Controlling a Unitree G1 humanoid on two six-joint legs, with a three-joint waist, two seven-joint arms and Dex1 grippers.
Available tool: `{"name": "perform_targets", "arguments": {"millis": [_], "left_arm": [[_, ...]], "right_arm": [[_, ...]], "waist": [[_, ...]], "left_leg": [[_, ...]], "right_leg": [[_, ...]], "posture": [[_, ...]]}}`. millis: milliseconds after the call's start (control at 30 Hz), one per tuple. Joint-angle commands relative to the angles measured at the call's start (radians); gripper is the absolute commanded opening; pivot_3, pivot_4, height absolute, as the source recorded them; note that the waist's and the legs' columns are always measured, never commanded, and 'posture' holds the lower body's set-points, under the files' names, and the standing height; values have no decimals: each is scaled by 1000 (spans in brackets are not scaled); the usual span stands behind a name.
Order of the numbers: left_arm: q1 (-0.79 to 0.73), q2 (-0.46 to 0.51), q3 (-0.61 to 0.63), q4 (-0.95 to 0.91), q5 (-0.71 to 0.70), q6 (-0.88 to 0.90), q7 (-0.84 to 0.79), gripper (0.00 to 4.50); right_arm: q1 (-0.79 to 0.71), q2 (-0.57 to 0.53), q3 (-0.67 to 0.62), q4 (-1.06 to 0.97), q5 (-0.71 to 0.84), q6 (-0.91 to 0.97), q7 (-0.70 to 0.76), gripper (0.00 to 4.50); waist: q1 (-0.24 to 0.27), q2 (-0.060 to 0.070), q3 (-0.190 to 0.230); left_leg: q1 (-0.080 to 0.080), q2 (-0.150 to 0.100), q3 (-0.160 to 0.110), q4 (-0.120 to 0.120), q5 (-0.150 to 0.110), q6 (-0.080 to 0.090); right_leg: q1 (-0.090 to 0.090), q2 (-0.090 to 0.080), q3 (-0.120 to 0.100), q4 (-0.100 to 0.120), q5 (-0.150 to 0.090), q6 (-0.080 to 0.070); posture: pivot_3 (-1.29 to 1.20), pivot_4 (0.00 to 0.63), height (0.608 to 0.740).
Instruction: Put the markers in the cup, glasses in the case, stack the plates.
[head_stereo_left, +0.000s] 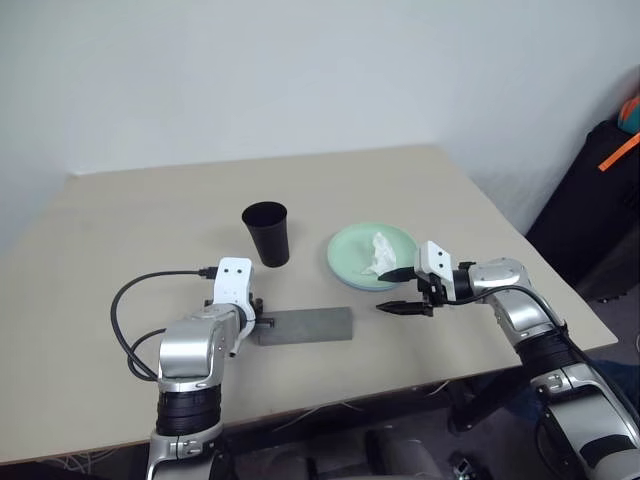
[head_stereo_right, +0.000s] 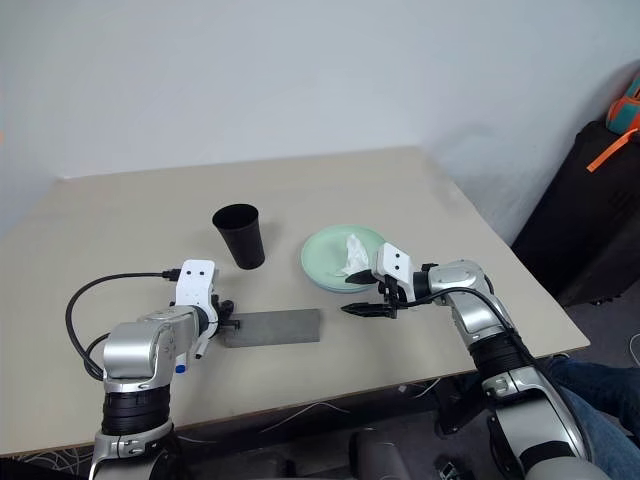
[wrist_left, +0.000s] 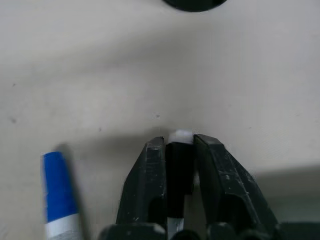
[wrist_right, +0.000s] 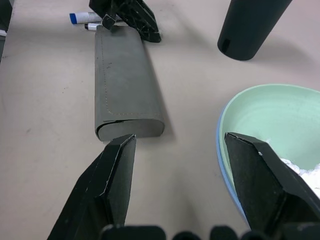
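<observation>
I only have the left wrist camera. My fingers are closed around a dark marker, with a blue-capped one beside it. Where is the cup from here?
Observer: The cup stands upright on the table just beyond the left gripper, a little to the robot's right.
Operator: Is the case close to me?
Observer: Yes, the grey case lies flat, with one end right beside that gripper.
Operator: And the right arm?
Observer: The right gripper is open, between the case's other end and the mint plate, which sits on the blue one with a tissue on it.
</observation>
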Motion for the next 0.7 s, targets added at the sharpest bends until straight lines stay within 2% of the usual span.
{"name": "perform_targets", "arguments": {"millis": [33, 167, 300, 533, 700], "left_arm": [[-20, 11, 5, 3, -10, -7, 0, 996], [-28, 27, 3, 12, -14, -39, -10, 996], [-45, 49, 3, 33, -15, -62, -13, 58], [-69, 134, -29, 55, -41, -167, -81, 27], [-71, 236, -77, 25, -79, -369, -230, 27]], "right_arm": [[-21, 4, -20, -17, 6, -19, -9, 3076], [-22, 5, -19, -14, 4, -22, -13, 3076], [-20, 5, -18, -16, 3, -23, -15, 3076], [-21, 1, -19, -17, 2, -23, -20, 3076], [-23, 0, -20, -14, 1, -23, -23, 3076]], "waist": [[0, 0, 0], [0, 0, 0], [0, 0, 0], [0, 0, 0], [0, 0, 0]], "left_leg": [[0, 0, 0, 0, 0, 0], [0, 0, 0, 0, 0, 0], [0, 0, -1, 0, 0, 0], [-1, 0, -1, -1, 0, 0], [-1, 0, 0, -1, 0, 0]], "right_leg": [[0, 0, 0, 0, 0, 0], [0, 0, 0, 0, 0, 0], [0, 0, 0, 0, 0, 0], [-1, 0, 0, 0, 0, 0], [-1, 0, 0, -1, 0, 0]], "posture": [[0, 0, 740], [0, 0, 740], [0, 0, 740], [0, 0, 740], [0, 0, 740]]}}
